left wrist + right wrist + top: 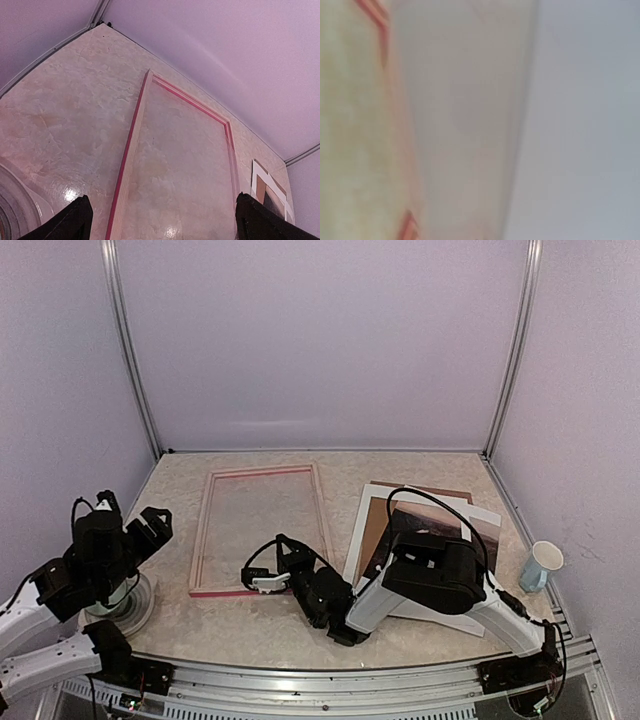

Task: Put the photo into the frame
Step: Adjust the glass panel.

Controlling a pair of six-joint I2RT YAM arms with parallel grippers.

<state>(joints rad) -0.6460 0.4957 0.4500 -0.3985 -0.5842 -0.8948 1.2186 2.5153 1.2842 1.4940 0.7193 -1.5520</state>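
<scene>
The frame, with pink-red moulding, lies flat on the table left of centre; it also shows in the left wrist view. The photo, a dark reddish-brown print, lies in a stack with a white mat and a brown board at the right, partly hidden under my right arm. My right gripper is low at the frame's near rail by its front right corner. The right wrist view is a close blur of pale surface and pink edge, with no fingers visible. My left gripper is open and empty, raised left of the frame.
A white and blue cup stands at the far right near the wall. A round white disc sits at the front left by the left arm. The white mat's corner shows at the right of the left wrist view. Walls enclose the table.
</scene>
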